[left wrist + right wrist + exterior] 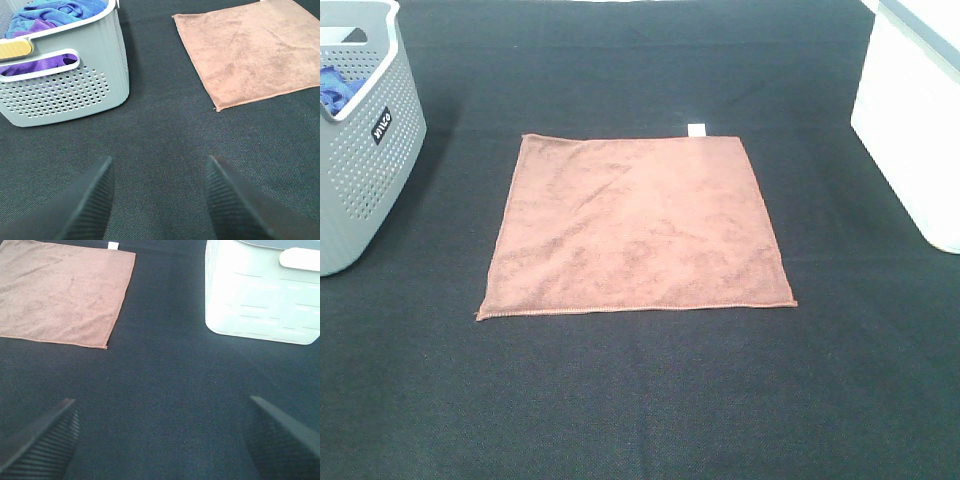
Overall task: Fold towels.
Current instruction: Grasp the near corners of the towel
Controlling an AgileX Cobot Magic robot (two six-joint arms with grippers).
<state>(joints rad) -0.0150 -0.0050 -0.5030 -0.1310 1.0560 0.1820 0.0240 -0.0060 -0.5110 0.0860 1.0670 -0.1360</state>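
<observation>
1. Brown towel lies opened flat, one layer, on the black table cover. It is not yet folded. I see faint creases across it and a small white tag poking out at its far edge.
2. Left gripper: hangs well above bare cover, off the towel's near-left corner and apart from it. It is angled forward and down, so that corner and the grey basket both sit ahead of it. Its fingers are spread moderately, with nothing between them and only cover below.
3. Right gripper: same raised, forward-tilted pose off the towel's near-right corner, also clear of the cloth. Its fingers are parted very wide, more than the left pair, and grip nothing.
4. The grey basket stands well to the left of the towel and holds blue and purple cloths.
5. White bin stands well to the right of the towel; I cannot see its inside.
6. Neither gripper touches the towel.
</observation>
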